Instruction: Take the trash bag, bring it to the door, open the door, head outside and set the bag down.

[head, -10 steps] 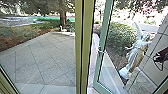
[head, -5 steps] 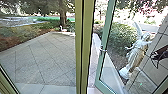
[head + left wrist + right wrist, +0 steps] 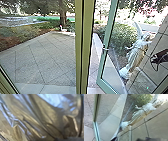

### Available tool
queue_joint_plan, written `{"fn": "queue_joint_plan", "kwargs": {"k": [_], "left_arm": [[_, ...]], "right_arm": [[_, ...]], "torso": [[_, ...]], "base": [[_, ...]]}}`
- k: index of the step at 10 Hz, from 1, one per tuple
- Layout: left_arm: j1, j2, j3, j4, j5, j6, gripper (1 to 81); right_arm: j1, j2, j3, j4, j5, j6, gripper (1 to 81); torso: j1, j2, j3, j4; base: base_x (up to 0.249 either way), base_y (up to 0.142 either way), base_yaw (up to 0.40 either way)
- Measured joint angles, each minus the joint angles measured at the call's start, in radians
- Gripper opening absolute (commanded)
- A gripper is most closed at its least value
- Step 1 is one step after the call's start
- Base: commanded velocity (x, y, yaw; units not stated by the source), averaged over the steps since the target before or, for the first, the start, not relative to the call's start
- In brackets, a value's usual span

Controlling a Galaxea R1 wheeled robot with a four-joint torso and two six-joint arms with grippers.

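Head view has the glass door (image 3: pixel 109 32) part open; the shiny trash bag (image 3: pixel 50 112) is by the left wrist. Going out and setting it down are left, I think. I can't tell if the right gripper (image 3: pixel 153 59) or left gripper is open or closed

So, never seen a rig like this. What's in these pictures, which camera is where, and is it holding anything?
It's a wheeled robot with two arms, one camera up on its head and one on each wrist. The head view looks forward and down past a yellow-green post onto a paved yard. Right of the post, a green-framed glass door stands open, with a pale winged statue beyond. The dark shape at the right edge is probably part of the right arm. The right wrist camera sees the statue too, closer. The left wrist camera looks at shiny, crumpled plastic, likely the trash bag. It probably hangs from the left pincer, but I can't see the grip itself.
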Motion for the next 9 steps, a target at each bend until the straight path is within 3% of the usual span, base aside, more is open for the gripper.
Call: {"fn": "queue_joint_plan", "kwargs": {"k": [5,9], "left_arm": [[-0.001,0.002,-0.001,0.001,-0.006,0.001,1.0],[0.000,0.002,-0.001,0.001,-0.010,0.004,1.0]], "right_arm": [[-0.031,-0.047,0.223,0.310,-0.177,-0.001,81.1],[-0.070,-0.185,0.469,0.436,-0.224,0.000,81.1]], "torso": [[0.001,0.000,0.000,0.000],[0.001,0.000,0.000,0.000]], "base": [[0.000,0.000,0.000],[0.000,0.000,0.000]]}}
